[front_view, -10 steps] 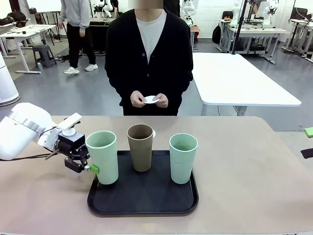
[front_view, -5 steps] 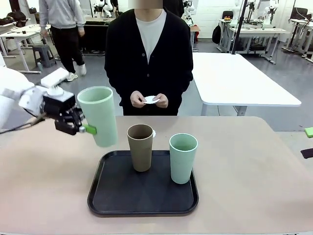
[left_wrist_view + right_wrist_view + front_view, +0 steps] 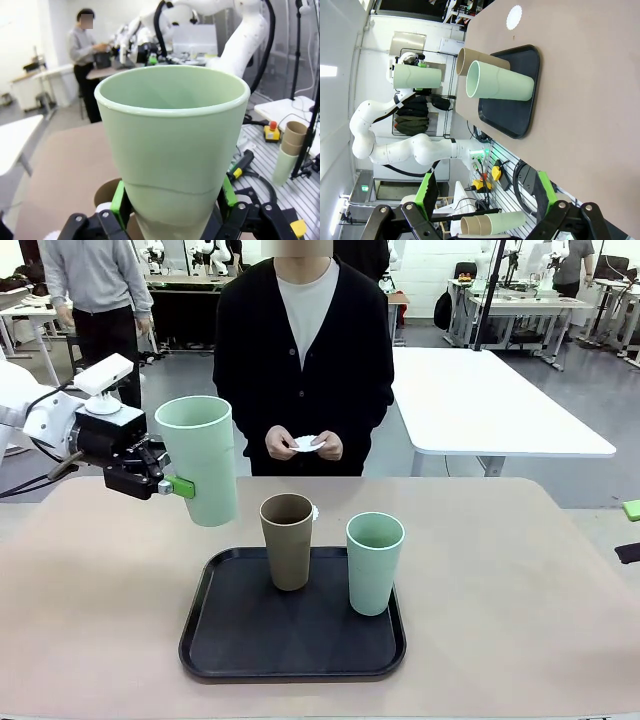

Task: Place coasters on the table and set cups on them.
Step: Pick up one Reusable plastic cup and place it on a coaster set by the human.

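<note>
The left gripper [image 3: 176, 486] clamps a mint cup [image 3: 198, 455] low between both pads, aloft beyond the tray's [image 3: 215, 640] far left corner. The right gripper's [image 3: 485, 187] fingers spread wide.

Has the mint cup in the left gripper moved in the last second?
Yes: the mint cup, held by the left gripper, rose off the black tray's left end, up and slightly left.

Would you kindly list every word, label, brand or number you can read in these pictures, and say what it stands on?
None can be read.
The left mint cup, the brown cup, the right mint cup and the black tray bear no print.
Anything on background equipment is too small to tell.
</note>
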